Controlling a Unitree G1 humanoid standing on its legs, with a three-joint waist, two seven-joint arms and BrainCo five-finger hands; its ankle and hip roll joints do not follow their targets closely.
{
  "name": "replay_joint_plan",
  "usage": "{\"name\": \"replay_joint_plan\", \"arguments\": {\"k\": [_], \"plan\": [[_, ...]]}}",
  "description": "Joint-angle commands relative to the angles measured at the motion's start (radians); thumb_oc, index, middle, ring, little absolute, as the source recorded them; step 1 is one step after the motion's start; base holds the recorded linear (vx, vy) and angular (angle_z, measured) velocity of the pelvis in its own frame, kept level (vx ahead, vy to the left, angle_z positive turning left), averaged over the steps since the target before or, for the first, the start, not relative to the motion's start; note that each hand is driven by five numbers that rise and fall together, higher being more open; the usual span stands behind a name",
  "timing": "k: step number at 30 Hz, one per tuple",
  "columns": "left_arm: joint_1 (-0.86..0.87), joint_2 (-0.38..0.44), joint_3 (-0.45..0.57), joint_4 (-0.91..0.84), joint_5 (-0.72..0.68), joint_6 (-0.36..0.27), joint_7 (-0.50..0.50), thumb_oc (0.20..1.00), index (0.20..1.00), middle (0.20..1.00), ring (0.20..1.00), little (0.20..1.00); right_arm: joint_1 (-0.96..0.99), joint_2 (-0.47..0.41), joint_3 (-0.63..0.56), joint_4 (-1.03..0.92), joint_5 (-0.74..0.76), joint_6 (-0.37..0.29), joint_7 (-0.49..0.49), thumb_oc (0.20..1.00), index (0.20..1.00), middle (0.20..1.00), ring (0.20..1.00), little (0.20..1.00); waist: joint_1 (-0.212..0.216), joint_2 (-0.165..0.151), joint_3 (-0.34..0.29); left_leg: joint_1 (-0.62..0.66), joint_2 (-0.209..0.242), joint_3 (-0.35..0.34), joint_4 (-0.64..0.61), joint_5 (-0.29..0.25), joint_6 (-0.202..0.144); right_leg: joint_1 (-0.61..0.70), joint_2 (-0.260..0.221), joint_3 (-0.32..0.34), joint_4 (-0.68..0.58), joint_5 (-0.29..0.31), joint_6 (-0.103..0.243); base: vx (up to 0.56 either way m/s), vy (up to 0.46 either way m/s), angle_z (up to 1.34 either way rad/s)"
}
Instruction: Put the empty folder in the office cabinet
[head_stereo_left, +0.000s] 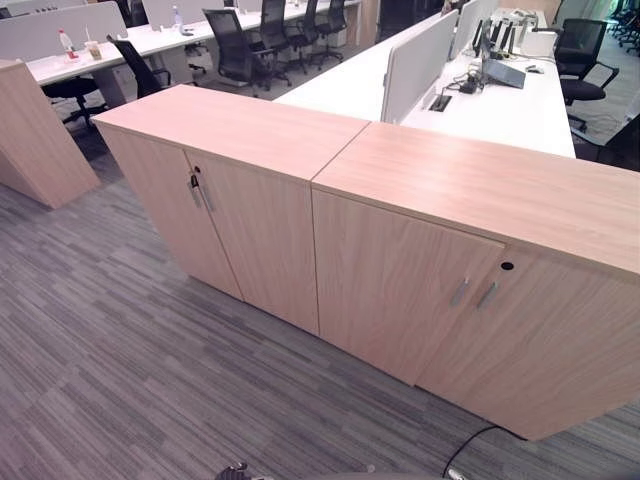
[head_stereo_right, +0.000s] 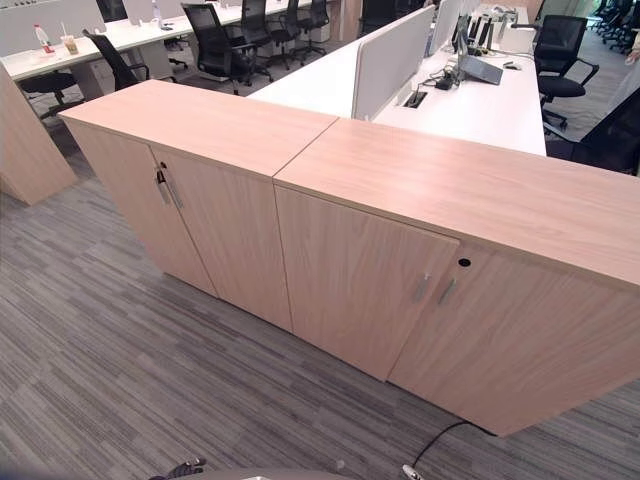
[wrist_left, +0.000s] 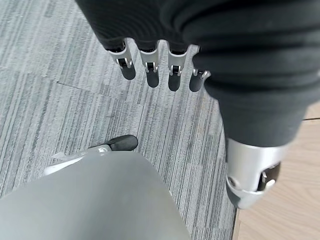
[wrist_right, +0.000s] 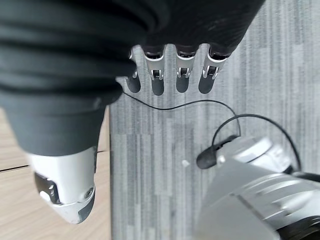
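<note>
Item: two low light-wood office cabinets (head_stereo_left: 400, 270), doors closed, on grey striped carpet (head_stereo_left: 110, 360). Left robot hand (wrist_left: 150, 65) and right robot hand (wrist_right: 170, 75): fingers relaxed, nothing held. Folder: not located. Risk judged: closed doors block placement.

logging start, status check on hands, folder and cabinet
Left hand open, right hand open, both empty. No folder visible. Cabinet doors closed.

Two low wooden cabinets (head_stereo_left: 400, 250) side by side across the front, all doors (head_stereo_left: 395, 285) closed, handles (head_stereo_left: 473, 293) within reach. Open grey carpet (head_stereo_left: 110, 360) before them. Bare cabinet tops (head_stereo_left: 480, 180); desks (head_stereo_left: 500, 100) and chairs (head_stereo_left: 235, 45) crowded behind.
</note>
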Motion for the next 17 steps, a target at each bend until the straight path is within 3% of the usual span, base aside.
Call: {"name": "replay_joint_plan", "arguments": {"k": [1,17], "plan": [[-0.015,0.007,0.024,0.024,0.024,-0.009,-0.006,1.0,1.0,1.0,1.0,1.0,-0.026,0.022,0.012,0.035,-0.037,-0.007,0.007,1.0,1.0,1.0,1.0,1.0,-0.013,-0.017,0.008,-0.014,-0.051,0.033,0.002,-0.052,0.016,0.015,-0.006,-0.017,-0.012,-0.034,0.076,0.01,0.027,-0.04],[-0.017,-0.004,-0.011,0.041,0.08,-0.001,-0.007,1.0,1.0,1.0,1.0,1.0,-0.04,0.053,0.091,0.0,-0.073,-0.01,0.011,1.0,1.0,1.0,1.0,1.0,-0.014,-0.022,-0.002,0.002,-0.056,0.05,0.002,-0.071,0.021,0.026,-0.011,-0.003,-0.018,-0.032,0.082,0.02,0.012,-0.09]]}}
